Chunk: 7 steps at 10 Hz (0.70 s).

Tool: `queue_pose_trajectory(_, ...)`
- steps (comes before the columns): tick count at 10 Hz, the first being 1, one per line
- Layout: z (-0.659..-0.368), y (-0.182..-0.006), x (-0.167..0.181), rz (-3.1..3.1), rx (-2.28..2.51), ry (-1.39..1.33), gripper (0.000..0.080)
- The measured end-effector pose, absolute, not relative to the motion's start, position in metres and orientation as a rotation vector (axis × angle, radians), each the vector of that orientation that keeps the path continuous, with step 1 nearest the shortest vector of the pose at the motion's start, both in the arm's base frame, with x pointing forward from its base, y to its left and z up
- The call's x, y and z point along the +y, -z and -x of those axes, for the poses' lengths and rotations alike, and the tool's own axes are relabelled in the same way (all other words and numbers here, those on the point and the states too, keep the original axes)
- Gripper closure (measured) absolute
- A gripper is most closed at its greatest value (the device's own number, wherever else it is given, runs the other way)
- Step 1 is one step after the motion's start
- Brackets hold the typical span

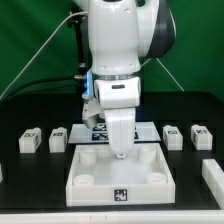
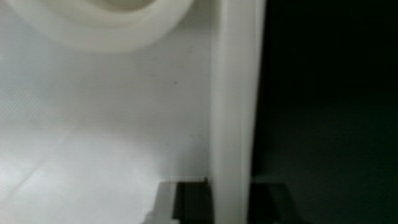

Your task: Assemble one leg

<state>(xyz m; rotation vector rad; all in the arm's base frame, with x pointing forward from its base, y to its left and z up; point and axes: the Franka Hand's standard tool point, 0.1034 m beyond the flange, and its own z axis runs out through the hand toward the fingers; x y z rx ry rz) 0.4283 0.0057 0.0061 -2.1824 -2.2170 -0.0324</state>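
My gripper [image 1: 120,152] reaches straight down onto the far edge of the large white panel [image 1: 100,180]. In the wrist view my gripper [image 2: 228,198] straddles the panel's upright rim [image 2: 231,100], with a dark finger [image 2: 189,205] pressed against each side, so it is shut on the rim. One round corner socket [image 2: 111,18] shows on the panel face. Two legs [image 1: 30,139] [image 1: 58,135], small white blocks with tags, lie at the exterior view's left. Two more [image 1: 172,133] [image 1: 200,135] lie at the right. None is held.
The marker board [image 1: 98,128] lies behind the panel, partly hidden by the arm. Another white part [image 1: 212,172] lies at the exterior view's right edge. The black table [image 2: 338,110] borders the panel's rim.
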Motion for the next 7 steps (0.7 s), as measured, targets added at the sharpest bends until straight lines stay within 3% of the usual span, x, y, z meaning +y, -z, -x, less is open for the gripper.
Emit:
queue_pose_trajectory(3,-0.429,-0.006,0.006,2.184,-2.217,0.034,0.0742)
queue_pose_trajectory(7,-0.475,-0.007,0.041,2.196,-2.213,0.116,0.0742)
